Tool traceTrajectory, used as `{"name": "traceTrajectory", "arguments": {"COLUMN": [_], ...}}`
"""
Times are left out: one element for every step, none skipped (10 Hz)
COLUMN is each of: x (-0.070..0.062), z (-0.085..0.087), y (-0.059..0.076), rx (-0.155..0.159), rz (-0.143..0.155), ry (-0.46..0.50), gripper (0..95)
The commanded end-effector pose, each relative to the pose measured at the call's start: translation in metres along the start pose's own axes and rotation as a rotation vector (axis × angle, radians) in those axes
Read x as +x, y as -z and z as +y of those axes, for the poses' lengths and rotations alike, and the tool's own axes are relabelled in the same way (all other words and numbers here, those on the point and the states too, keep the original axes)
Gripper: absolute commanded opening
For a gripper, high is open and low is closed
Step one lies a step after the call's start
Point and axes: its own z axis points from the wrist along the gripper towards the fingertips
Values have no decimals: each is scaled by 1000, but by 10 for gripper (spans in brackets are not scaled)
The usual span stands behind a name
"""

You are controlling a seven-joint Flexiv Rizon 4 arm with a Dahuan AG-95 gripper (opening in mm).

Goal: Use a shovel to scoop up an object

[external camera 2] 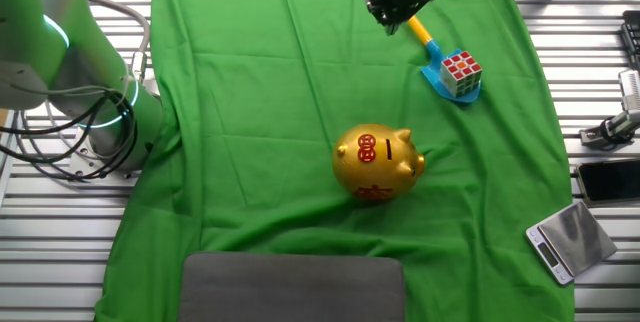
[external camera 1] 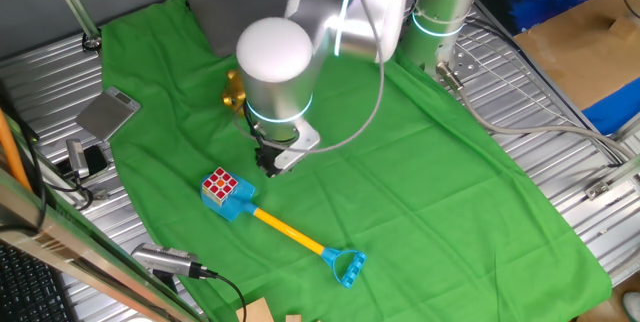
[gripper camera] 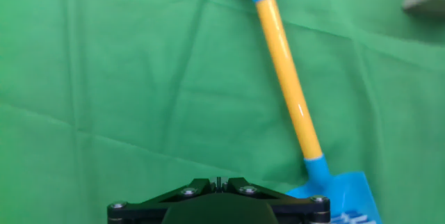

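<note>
The shovel [external camera 1: 285, 230] lies flat on the green cloth [external camera 1: 420, 162] that covers the counter [external camera 1: 560, 152], toward the edge nearest the first fixed camera, with its handle end pointing along that edge. The cube [external camera 1: 220, 187] already sits on the shovel's blade [external camera 1: 232, 202] — so the scoop looks done, or the pair has been set down together. Lying flat, the blade gives the cube a level seat and nothing rolls.

The end effector [external camera 1: 275, 160] hangs just beside the shovel, toward the middle of the counter, and holds nothing. Its fingers are pressed together. From the hand view the yellow shaft [gripper camera: 288, 85] runs diagonally to the right of centre, which suggests the arm is off to one side of the shaft.

The shovel is a plastic toy: light blue blade, glossy yellow shaft, blue D-shaped grip [external camera 1: 345, 265]. The cube is a small puzzle block of red and white squares, smaller than the blade. A gold piggy bank [external camera 2: 378, 162] stands well apart, nearer the counter's centre.
</note>
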Motion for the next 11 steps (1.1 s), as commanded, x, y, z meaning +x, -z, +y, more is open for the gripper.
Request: {"name": "traceTrajectory", "arguments": {"x": [0,0,0,1,7,11,27,42,59,72,87], "z": [0,0,0,-1,-3,-6,-15,-26,-36,-44,-53], "y": [-1,-1,-1,-1,1,2,4,2,-4,-8,-12], "rx": [19,21,16,15,11,11,11,11,11,11,12], "rz": [-53,-58,-60,-59,-63,-61,-66,-66,-68,-71,-73], "ry": [-552,-586,-597,-593,-577,-565,-525,-492,-460,-436,-407], "gripper": [0,0,0,0,0,0,0,0,0,0,0]}}
